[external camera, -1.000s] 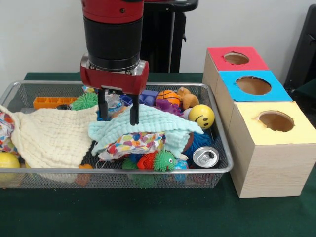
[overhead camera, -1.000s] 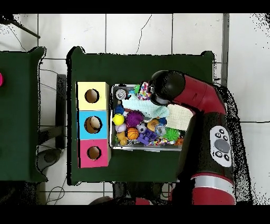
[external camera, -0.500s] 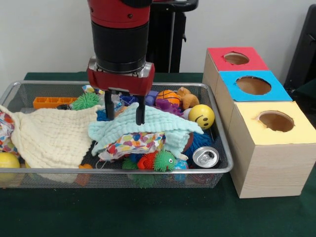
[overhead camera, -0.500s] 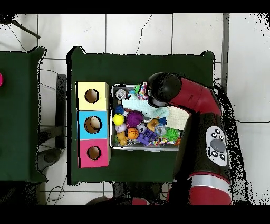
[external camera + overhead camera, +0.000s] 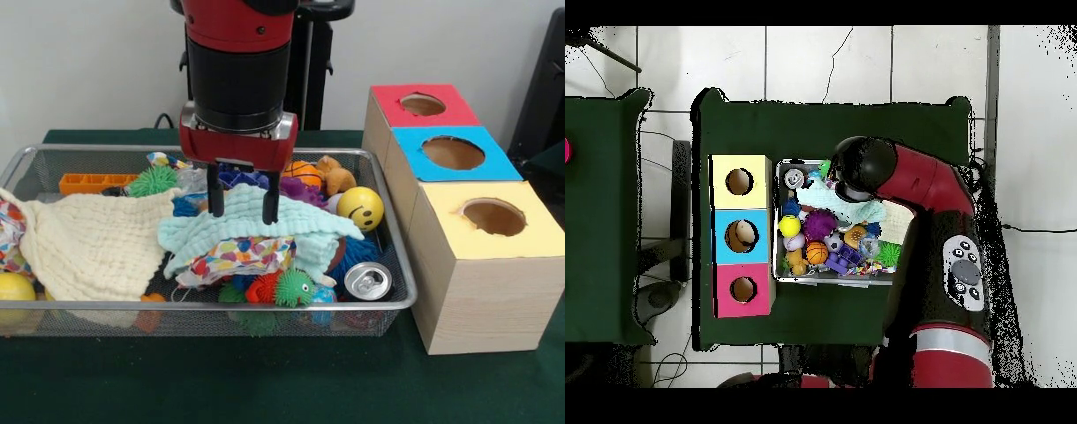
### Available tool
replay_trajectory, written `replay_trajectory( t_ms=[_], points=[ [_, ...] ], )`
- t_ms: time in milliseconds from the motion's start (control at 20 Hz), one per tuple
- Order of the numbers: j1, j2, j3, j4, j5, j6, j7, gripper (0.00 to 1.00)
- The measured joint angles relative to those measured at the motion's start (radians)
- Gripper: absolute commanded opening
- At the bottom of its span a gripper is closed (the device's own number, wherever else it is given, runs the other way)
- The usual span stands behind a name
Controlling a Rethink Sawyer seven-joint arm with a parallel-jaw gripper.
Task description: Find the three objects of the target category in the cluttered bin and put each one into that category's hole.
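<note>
My gripper (image 5: 243,216) hangs open over the wire bin (image 5: 115,311), its two black fingers (image 5: 214,193) touching or just above a mint green cloth (image 5: 291,225) draped over the middle of the pile. Nothing is between the fingers. Around the cloth lie a yellow smiley ball (image 5: 360,208), a small orange basketball (image 5: 302,171), a brown plush toy (image 5: 336,177), a soda can (image 5: 366,281) and red and green spiky toys (image 5: 281,288). In the overhead view the arm (image 5: 865,170) hides the gripper and part of the bin (image 5: 778,262).
A cream cloth (image 5: 88,243) covers the bin's left half. A patterned cloth (image 5: 238,256) lies under the mint one. Three boxes with round holes stand beside the bin: red (image 5: 388,95), blue (image 5: 410,146), yellow (image 5: 441,203). Something brown shows in the blue box's hole (image 5: 741,235).
In the front view the arm has shifted to the right along the bin, from the mint cloth's left edge to over its middle. The gripper stays open and empty.
</note>
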Motion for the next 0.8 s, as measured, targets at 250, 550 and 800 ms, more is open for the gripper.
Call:
replay_trajectory(
  t_ms=[250,550,800],
  points=[
    [0.011,0.015,0.000,-0.012,0.001,0.000,0.000,1.00],
    [0.022,0.050,0.000,-0.026,0.001,0.000,0.000,1.00],
    [0.021,0.080,0.000,-0.041,0.001,0.000,0.000,1.00]
  ],
)
